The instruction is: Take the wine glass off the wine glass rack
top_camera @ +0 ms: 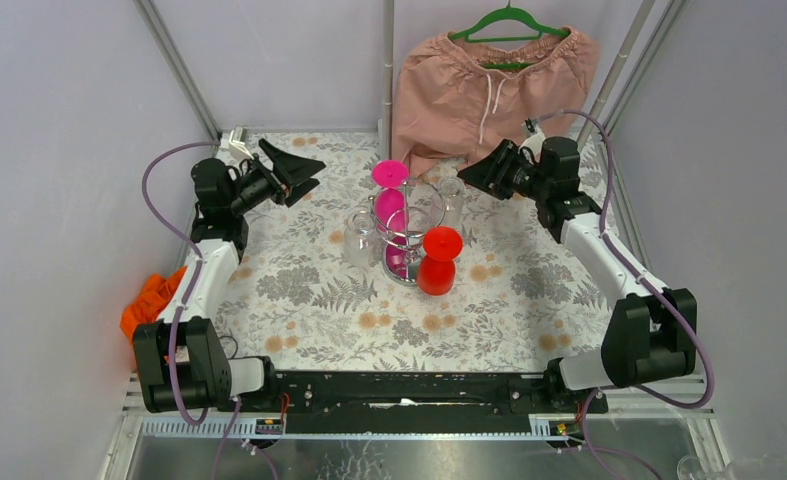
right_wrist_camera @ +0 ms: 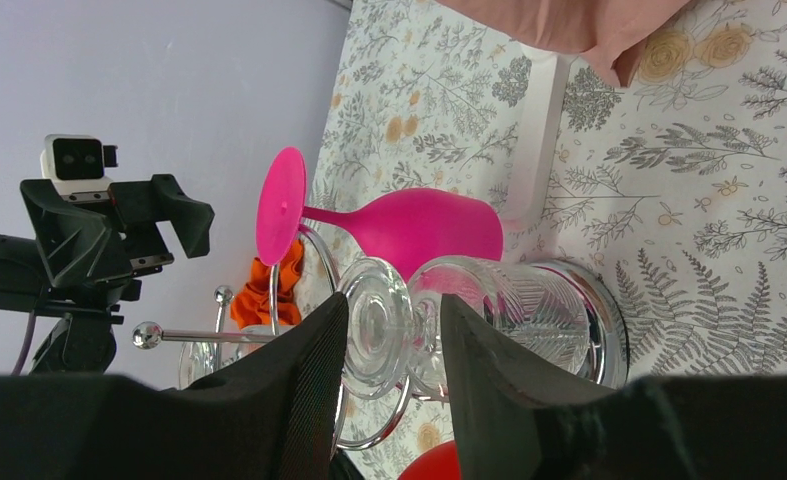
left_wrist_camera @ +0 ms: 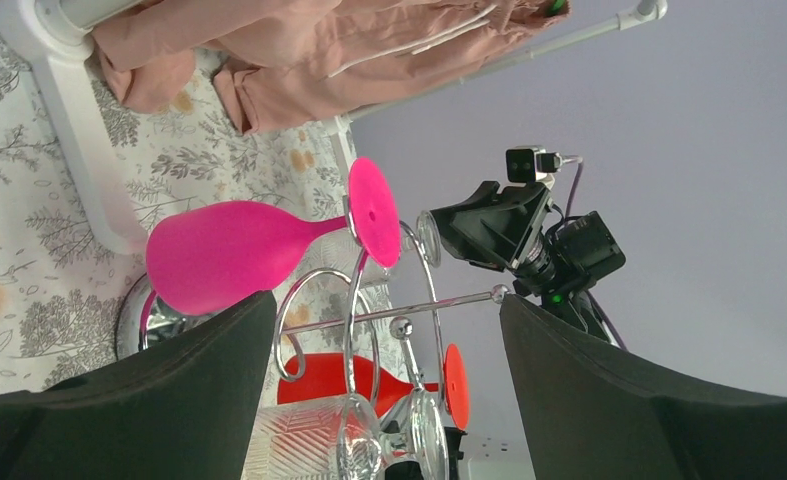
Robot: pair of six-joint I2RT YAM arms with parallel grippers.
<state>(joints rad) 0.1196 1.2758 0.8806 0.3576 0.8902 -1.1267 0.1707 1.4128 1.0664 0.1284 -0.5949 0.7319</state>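
Observation:
The chrome wine glass rack point(top_camera: 406, 232) stands mid-table with glasses hanging upside down from its rings. A clear wine glass point(top_camera: 452, 197) hangs on its right side. In the right wrist view its round foot point(right_wrist_camera: 374, 330) and stem lie between the fingers of my right gripper point(right_wrist_camera: 395, 300), which is open with a narrow gap round them; the ribbed bowl point(right_wrist_camera: 514, 300) reaches toward the mirror base point(right_wrist_camera: 609, 330). My right gripper point(top_camera: 466, 178) sits just right of that glass. My left gripper point(top_camera: 304, 170) is wide open, left of the rack, holding nothing, and faces the rack's rings point(left_wrist_camera: 349, 320).
A pink glass point(top_camera: 390, 190), a red glass point(top_camera: 439, 262) and another clear glass point(top_camera: 361, 235) also hang on the rack. Pink shorts point(top_camera: 489, 80) on a green hanger hang at the back beside a white pole point(top_camera: 387, 60). An orange cloth point(top_camera: 147, 300) lies at the left edge.

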